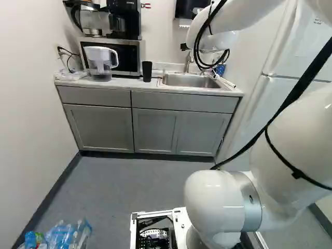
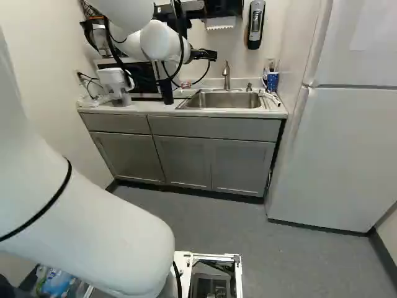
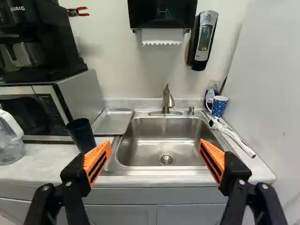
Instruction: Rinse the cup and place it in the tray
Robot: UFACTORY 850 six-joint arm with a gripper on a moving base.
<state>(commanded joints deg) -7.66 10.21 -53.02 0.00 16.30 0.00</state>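
My gripper [image 2: 205, 54] shows only as a dark part at the arm's end in the right base view. The wrist view has the gripper [image 3: 153, 157] wide open, nothing between its orange pads. Beyond one finger, a black cup [image 3: 80, 133] stands upright on the counter beside the microwave; the left base view also shows this black cup [image 1: 147, 71]. A flat metal tray [image 3: 112, 122] lies between the microwave and the sink, with bare metal showing. The sink [image 3: 164, 140] and its faucet [image 3: 167, 99] are ahead of the gripper.
A blue dotted cup [image 3: 219, 106] and a white brush [image 3: 234, 136] are at the sink's far side from the tray. A water pitcher [image 1: 101, 62] stands before the microwave [image 1: 124, 54]. The refrigerator [image 2: 335, 149] borders the counter; a towel dispenser [image 3: 161, 14] hangs above.
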